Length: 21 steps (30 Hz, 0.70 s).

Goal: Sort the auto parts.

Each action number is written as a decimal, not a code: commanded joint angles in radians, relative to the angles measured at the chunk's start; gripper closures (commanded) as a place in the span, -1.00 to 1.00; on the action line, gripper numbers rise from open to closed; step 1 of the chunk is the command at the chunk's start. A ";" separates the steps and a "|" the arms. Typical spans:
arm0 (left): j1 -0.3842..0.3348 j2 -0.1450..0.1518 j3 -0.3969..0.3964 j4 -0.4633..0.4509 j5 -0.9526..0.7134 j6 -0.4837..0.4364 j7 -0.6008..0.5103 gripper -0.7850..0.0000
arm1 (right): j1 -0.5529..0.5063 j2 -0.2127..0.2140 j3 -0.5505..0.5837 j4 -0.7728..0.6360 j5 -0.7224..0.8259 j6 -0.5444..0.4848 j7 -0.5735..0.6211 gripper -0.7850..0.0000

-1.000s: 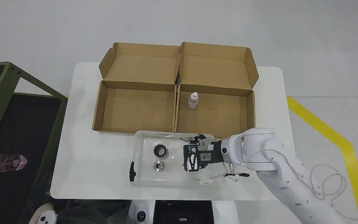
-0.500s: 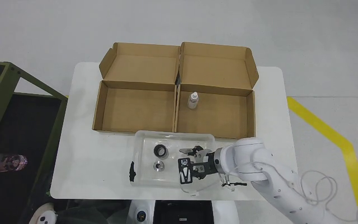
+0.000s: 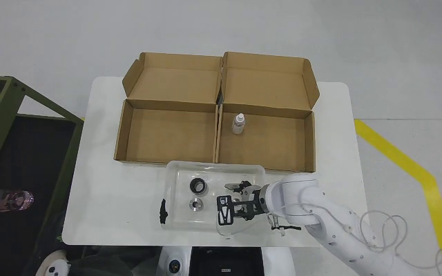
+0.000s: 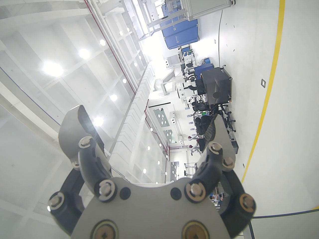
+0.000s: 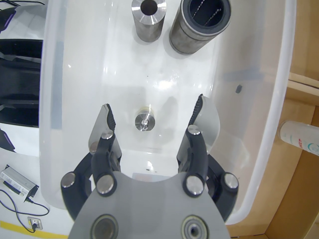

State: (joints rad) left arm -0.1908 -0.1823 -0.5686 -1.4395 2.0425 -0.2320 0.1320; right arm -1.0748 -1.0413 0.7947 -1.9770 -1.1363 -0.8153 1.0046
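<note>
L pincer (image 4: 148, 115): aimed up at hall ceiling lights, spread wide, nothing btw its fingers.

Near edge of tabletop (image 3: 103, 172), about mid: clear tray (image 3: 207, 164), long side along that edge. Just off tray's near-left corner, on tabletop: small black item (image 3: 162, 212), kind unclear.

R pincer (image 3: 224, 209): over tray's right half, about midway btw its near and far walls, arm in from tabletop's near-right corner. Seen from own wrist, R pincer (image 5: 153, 103) partly open, gripping nothing. Small steel stud (image 5: 145, 123) upright on tray floor btw the two fingers (image 5: 101, 125), apart from both. Fingertips down at stud's level or above it: can't tell.

Left half of tray, well apart from stud: steel bushing (image 3: 197, 203) w/ centre bore, upright, on the near side. Just beside it on the far side, not touching: bearing (image 3: 199, 185), wider, hollow, black-rimmed, also upright. Same pair from R wrist: bushing (image 5: 149, 16), bearing (image 5: 199, 18).

Just beyond tray's far wall, toward tabletop's far edge: two open cardboard boxes side by side, lids folded back. Left box (image 3: 169, 134), right box (image 3: 266, 141), inner walls touching. In right box, near its left wall: small white bottle (image 3: 238, 124); standing or lying, can't tell.
</note>
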 commanded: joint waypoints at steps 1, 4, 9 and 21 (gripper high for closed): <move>0.000 0.000 0.000 0.000 0.000 0.000 0.000 -1.00 | 0.002 -0.001 -0.011 0.006 -0.008 0.009 0.009 -0.45; 0.000 0.000 0.000 0.000 0.000 0.000 0.000 -1.00 | 0.009 -0.001 -0.027 0.019 -0.015 0.019 0.020 -0.42; 0.000 0.000 0.000 0.000 0.000 0.000 0.000 -1.00 | 0.024 -0.002 -0.044 0.036 -0.016 0.035 0.035 -0.34; 0.000 0.000 0.000 0.000 0.000 0.000 0.000 -1.00 | 0.051 -0.008 -0.078 0.082 -0.020 0.057 0.044 0.29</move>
State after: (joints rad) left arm -0.1908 -0.1823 -0.5686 -1.4395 2.0425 -0.2320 0.1320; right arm -1.0247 -1.0494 0.7176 -1.8968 -1.1556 -0.7595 1.0495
